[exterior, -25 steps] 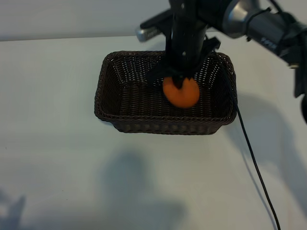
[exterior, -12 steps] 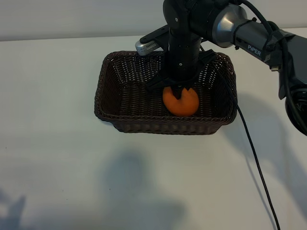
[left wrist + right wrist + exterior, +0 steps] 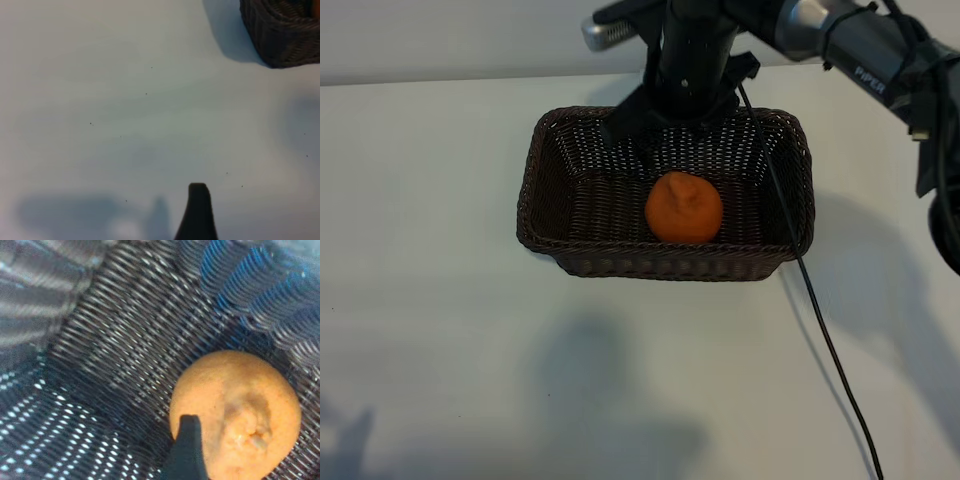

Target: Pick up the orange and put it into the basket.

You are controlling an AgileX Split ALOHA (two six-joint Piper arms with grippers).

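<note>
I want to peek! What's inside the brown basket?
One orange sits on the woven floor inside the basket, knobby end up. The bit of floor under it and behind the near wall is hidden.

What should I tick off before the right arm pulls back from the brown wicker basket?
1. Small round orange rests inside the dark brown woven wicker basket: ok.
2. Right gripper is clear of the orange, above the basket's far side: ok.
3. Right jaws open: ok.
4. Black cable drapes over the basket's rim, possible snag: not ok.
5. Left gripper is off to the side over bare white table: ok.
</note>
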